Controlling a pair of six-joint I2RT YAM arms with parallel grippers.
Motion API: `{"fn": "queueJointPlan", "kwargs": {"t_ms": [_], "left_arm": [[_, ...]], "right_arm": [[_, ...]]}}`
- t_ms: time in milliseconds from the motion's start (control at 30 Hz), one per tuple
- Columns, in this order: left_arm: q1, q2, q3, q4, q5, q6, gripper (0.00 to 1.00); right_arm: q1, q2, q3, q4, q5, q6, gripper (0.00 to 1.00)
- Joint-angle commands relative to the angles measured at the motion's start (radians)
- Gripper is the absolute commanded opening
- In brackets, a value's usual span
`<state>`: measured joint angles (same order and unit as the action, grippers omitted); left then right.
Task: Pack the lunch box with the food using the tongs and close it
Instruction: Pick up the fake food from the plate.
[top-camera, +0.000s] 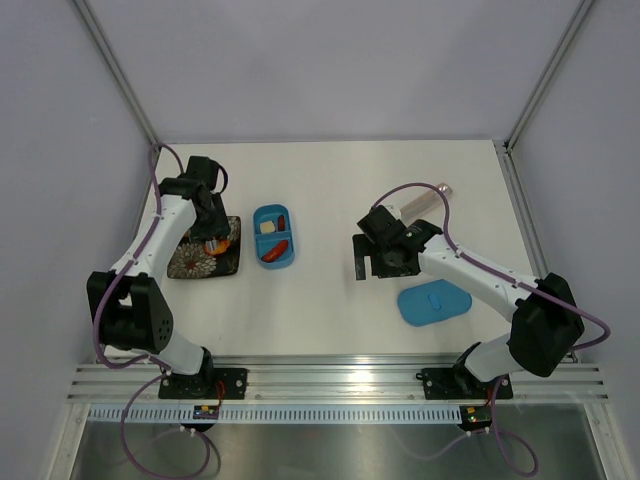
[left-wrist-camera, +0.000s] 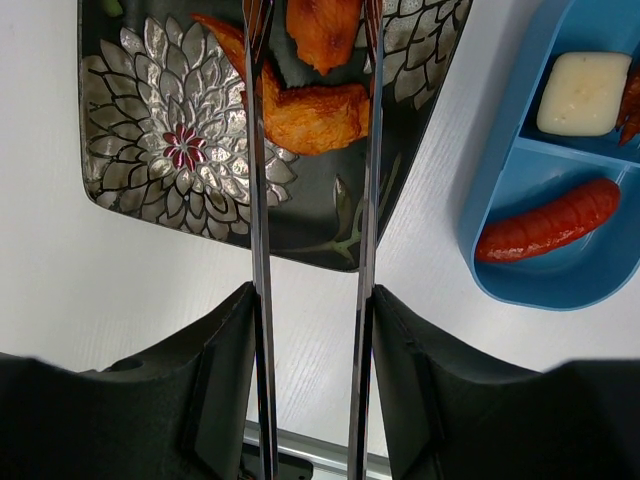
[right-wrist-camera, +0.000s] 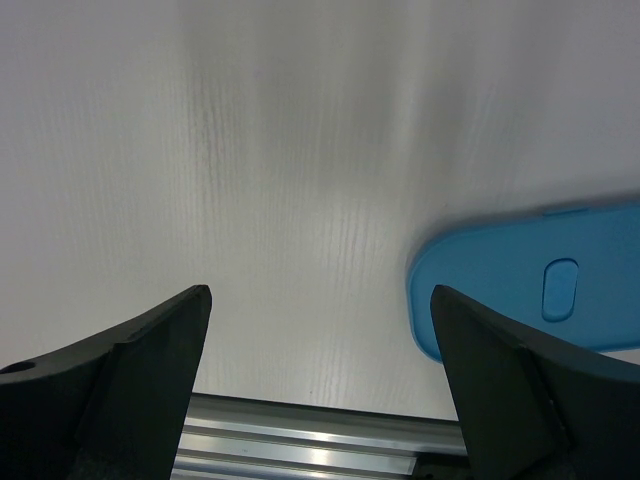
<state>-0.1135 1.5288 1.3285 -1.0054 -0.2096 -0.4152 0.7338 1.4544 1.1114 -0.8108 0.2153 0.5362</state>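
My left gripper (left-wrist-camera: 312, 300) is shut on the silver tongs (left-wrist-camera: 258, 200), pressing their two arms from outside. It hangs over the dark patterned plate (left-wrist-camera: 150, 150). The tong arms run either side of an orange piece of food (left-wrist-camera: 310, 115); a second orange piece (left-wrist-camera: 325, 30) lies just beyond, and the tips are cut off by the frame. The blue lunch box (top-camera: 262, 215) stands right of the plate, holding a red sausage (left-wrist-camera: 548, 222) and a cream piece (left-wrist-camera: 585, 92). My right gripper (top-camera: 385, 262) hovers open and empty over the table, left of the lid.
The flat blue lid (top-camera: 434, 302) lies on the table at the front right, also seen in the right wrist view (right-wrist-camera: 540, 290). A pale cylinder (top-camera: 430, 200) lies behind the right arm. An aluminium rail (top-camera: 340, 375) runs along the near edge.
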Motion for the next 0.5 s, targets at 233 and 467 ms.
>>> {"fn": "queueJointPlan", "kwargs": {"t_ms": [233, 467], "left_arm": [[0.015, 0.022, -0.032, 0.077, 0.029, 0.015, 0.49], [0.017, 0.025, -0.032, 0.079, 0.036, 0.013, 0.47]], "right_arm": [[-0.002, 0.012, 0.048, -0.004, -0.007, -0.004, 1.0], [-0.002, 0.012, 0.051, -0.005, -0.008, -0.002, 1.0]]}}
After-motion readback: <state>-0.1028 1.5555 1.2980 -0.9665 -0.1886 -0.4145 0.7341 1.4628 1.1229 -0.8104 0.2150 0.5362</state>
